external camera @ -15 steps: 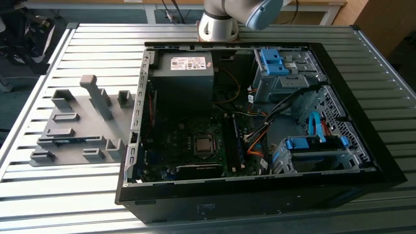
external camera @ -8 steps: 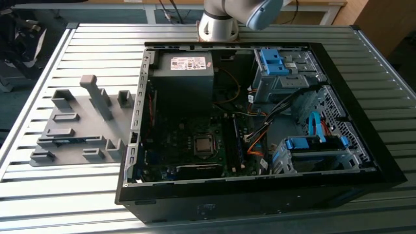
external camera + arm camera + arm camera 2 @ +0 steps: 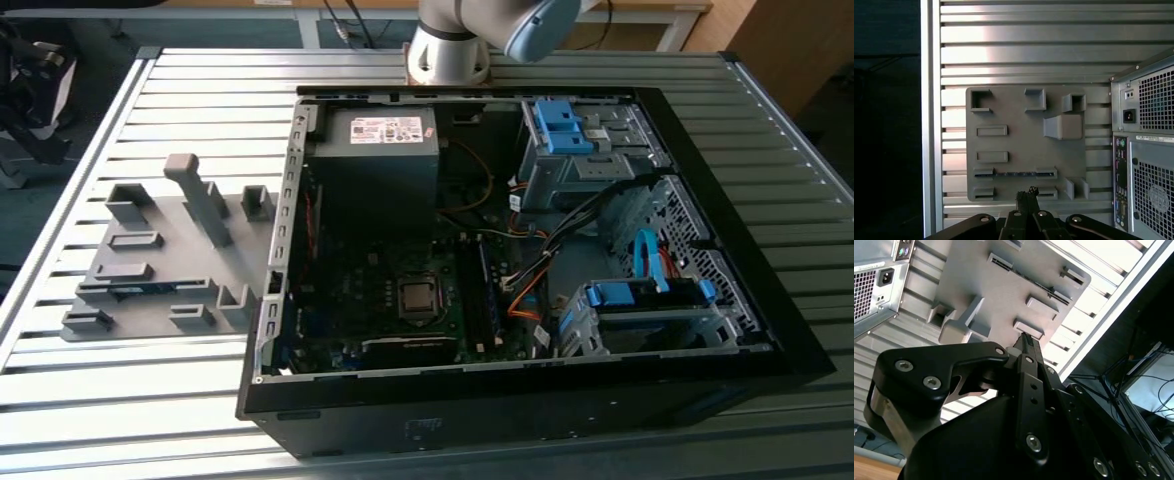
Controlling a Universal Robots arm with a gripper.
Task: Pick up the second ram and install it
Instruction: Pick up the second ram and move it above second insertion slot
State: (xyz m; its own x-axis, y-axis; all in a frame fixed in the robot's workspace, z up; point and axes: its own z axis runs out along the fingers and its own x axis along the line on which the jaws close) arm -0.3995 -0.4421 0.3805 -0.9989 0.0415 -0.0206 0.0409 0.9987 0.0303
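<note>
Overhead, poised well above the grey holder tray (image 3: 1019, 140) with the gripper (image 3: 1027, 193) clenched on nothing and apart from the second ram (image 3: 1015, 174), standing on edge in the tray's long slot, long axis parallel to the tray edge nearest the gripper.

Looks like a robotics lab or assembly test bench rather than a home: a work table of ribbed silver aluminium slats (image 3: 160, 100), with the pale grey cylindrical base of a robot arm (image 3: 447, 55) standing at twelve o'clock. Laid flat mid-table, an opened black metal desktop computer case (image 3: 534, 410) with its dark circuit board (image 3: 387, 270) bare, and at nine o'clock from it a grey moulded plastic fixture tray of blocky slots (image 3: 147, 280). Beyond the table edge, white furniture legs (image 3: 314, 25) at eleven o'clock, and a tangle of thin dark cables (image 3: 1114, 390) in the second wrist view.
</note>
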